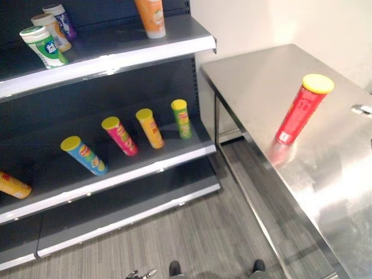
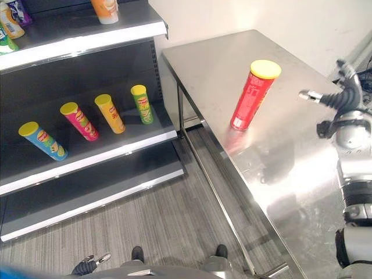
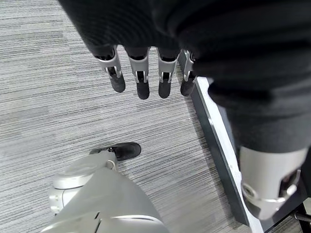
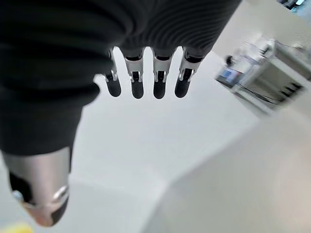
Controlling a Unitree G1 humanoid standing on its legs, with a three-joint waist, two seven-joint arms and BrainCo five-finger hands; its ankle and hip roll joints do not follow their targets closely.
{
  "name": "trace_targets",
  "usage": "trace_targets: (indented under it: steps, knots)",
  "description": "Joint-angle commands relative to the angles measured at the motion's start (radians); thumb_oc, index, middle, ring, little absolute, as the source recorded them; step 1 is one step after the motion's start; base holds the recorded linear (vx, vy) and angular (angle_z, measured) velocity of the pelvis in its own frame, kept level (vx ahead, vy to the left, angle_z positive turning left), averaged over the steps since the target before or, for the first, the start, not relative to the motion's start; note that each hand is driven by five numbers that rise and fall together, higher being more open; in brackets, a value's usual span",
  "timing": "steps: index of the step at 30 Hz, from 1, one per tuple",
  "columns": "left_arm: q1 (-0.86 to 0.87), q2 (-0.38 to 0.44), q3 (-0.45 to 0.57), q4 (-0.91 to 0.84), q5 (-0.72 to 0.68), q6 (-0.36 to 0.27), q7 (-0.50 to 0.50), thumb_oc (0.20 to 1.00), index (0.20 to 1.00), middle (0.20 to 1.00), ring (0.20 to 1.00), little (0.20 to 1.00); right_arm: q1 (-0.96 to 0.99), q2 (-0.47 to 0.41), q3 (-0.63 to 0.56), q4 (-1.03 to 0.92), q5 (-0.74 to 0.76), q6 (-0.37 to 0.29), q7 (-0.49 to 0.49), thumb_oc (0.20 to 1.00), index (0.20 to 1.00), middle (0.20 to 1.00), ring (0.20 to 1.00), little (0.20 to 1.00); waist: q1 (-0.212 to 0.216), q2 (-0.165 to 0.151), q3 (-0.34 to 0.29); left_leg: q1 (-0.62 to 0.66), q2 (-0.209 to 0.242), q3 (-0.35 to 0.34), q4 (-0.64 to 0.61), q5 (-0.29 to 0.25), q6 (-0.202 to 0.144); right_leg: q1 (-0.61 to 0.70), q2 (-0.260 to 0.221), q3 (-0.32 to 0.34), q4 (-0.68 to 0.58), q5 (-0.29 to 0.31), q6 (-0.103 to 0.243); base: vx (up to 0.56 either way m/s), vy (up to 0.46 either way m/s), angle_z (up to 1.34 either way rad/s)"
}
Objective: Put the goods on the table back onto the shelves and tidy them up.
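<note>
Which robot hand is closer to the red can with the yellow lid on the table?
Right. The right robot hand hangs above the table beside the red can; the left robot hand hangs low over the floor.

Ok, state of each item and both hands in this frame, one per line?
Red can: upright on the steel table, lid on, untouched.
Shelf cans: four upright on the middle shelf.
Right hand: open, raised over the table.
Left hand: open, above the floor.

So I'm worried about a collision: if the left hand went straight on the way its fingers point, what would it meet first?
Probably the grey striped floor: the left hand hangs open, fingers pointing down beside the shelf base.
</note>
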Motion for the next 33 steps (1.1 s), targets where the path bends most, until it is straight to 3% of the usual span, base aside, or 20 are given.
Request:
trace_targets:
  steps: [1, 7, 22, 23, 24, 33]
  knots:
    - [-0.053, 0.062, -0.010, 0.032, -0.044, -0.023, 0.012, 1.000, 1.000, 1.000, 1.000, 1.000, -0.119, -0.031, 0.044, 0.008, 0.049, -0.060, -0.001, 1.000, 1.000, 1.000, 1.000, 1.000, 0.009, -0.073, 0.008, 0.096, -0.019, -0.012, 0.006, -0.123, -0.022, 0.010, 0.092, 0.059, 0.030, -0.160, -0.076, -0.02, -0.011, 0.03]
    - [-0.058, 0.067, -0.005, 0.038, -0.062, -0.026, 0.011, 1.000, 1.000, 1.000, 1.000, 1.000, -0.189, -0.057, 0.121, -0.007, 0.078, -0.063, 0.047, 1.000, 1.000, 1.000, 1.000, 1.000, 0.013, -0.078, 0.006, 0.090, -0.015, -0.015, 0.005, -0.116, -0.027, 0.010, 0.093, 0.052, 0.032, -0.159, -0.077, -0.01, -0.005, 0.03]
    - [-0.058, 0.066, 0.000, 0.026, -0.050, -0.025, 0.006, 1.000, 1.000, 1.000, 1.000, 1.000, -0.094, -0.024, 0.113, -0.044, 0.049, -0.048, 0.094, 1.000, 1.000, 1.000, 1.000, 1.000, 0.010, -0.077, 0.010, 0.085, -0.017, -0.016, 0.005, -0.116, -0.027, 0.006, 0.087, 0.046, 0.035, -0.157, -0.075, 0.00, 0.000, 0.00]
    - [-0.076, 0.071, -0.012, 0.020, -0.017, -0.049, 0.024, 1.000, 1.000, 1.000, 1.000, 1.000, -0.079, 0.001, 0.121, -0.050, 0.047, -0.050, 0.100, 1.000, 1.000, 1.000, 1.000, 1.000, 0.005, -0.077, 0.009, 0.086, -0.017, -0.014, 0.005, -0.116, -0.027, 0.005, 0.086, 0.047, 0.036, -0.157, -0.074, 0.00, 0.000, 0.00]
    - [-0.086, 0.082, -0.012, 0.017, -0.034, -0.033, -0.013, 1.000, 1.000, 1.000, 1.000, 1.000, -0.096, -0.016, 0.123, -0.049, 0.056, -0.054, 0.107, 1.000, 1.000, 1.000, 1.000, 1.000, 0.006, -0.076, 0.009, 0.087, -0.017, -0.014, 0.005, -0.117, -0.027, 0.006, 0.085, 0.049, 0.036, -0.157, -0.073, 0.00, 0.000, 0.00]
    - [-0.086, 0.075, -0.004, 0.022, -0.040, -0.018, -0.018, 1.000, 1.000, 1.000, 1.000, 1.000, -0.106, -0.025, 0.140, -0.051, 0.021, -0.038, 0.109, 1.000, 1.000, 1.000, 1.000, 1.000, 0.011, -0.072, 0.010, 0.084, -0.019, -0.018, 0.006, -0.115, -0.026, 0.004, 0.083, 0.046, 0.039, -0.157, -0.073, 0.00, 0.000, 0.00]
